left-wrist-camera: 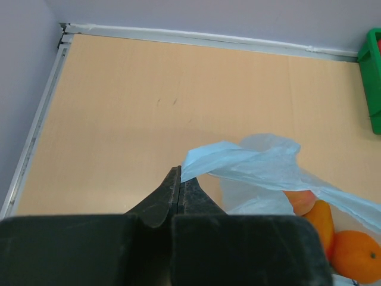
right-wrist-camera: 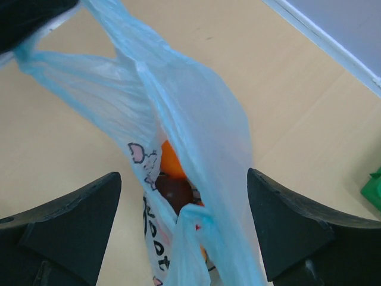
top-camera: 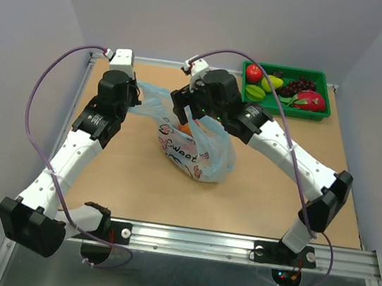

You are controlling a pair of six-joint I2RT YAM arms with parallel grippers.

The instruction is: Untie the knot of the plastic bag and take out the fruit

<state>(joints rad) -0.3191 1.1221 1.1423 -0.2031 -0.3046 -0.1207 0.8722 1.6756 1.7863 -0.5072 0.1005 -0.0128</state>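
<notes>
The light blue plastic bag (top-camera: 197,152) with a pink cartoon print stands mid-table. My left gripper (left-wrist-camera: 180,177) is shut on one handle strip (left-wrist-camera: 238,156) and holds it stretched out to the left; the top view shows this gripper (top-camera: 138,100) left of the bag. My right gripper (right-wrist-camera: 183,176) is open and hangs over the bag mouth (right-wrist-camera: 196,113), with a loose handle between its fingers and touching neither. Inside the bag show an orange fruit (right-wrist-camera: 171,162) and a dark red one (right-wrist-camera: 176,192); oranges (left-wrist-camera: 354,253) also show. The knot is out of view.
A green tray (top-camera: 287,70) at the back right corner holds a red apple (top-camera: 254,72), grapes and a dragon fruit (top-camera: 309,100). A raised metal rim (left-wrist-camera: 36,131) borders the brown table, with grey walls behind it.
</notes>
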